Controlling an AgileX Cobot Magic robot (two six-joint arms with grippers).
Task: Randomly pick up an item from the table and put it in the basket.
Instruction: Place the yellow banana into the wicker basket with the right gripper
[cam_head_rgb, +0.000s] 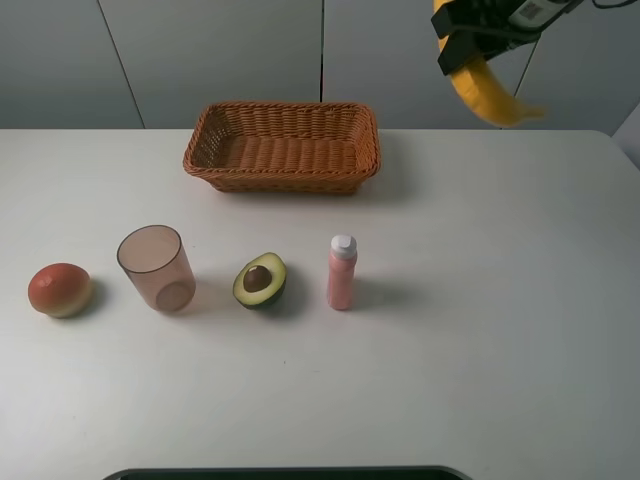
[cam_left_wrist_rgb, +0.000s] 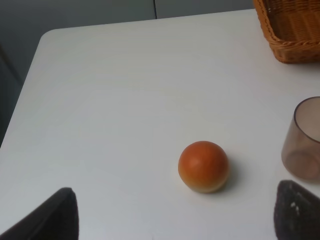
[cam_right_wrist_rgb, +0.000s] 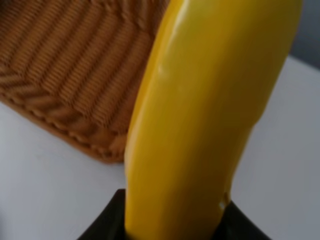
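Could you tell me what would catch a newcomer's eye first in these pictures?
The bright yellow banana stands out, clamped in the right gripper in the air to the right of the wicker basket. Next comes the row on the table, left to right: reddish-orange fruit, pinkish cup, halved avocado, pink bottle.

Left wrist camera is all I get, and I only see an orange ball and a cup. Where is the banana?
Observer: The right claw holds the banana up in the air, right of the basket.
Operator: Is anything inside the basket?
Observer: No, it is empty.
Operator: What else is down there?
Observer: A halved avocado and a pink bottle, standing right of the cup.
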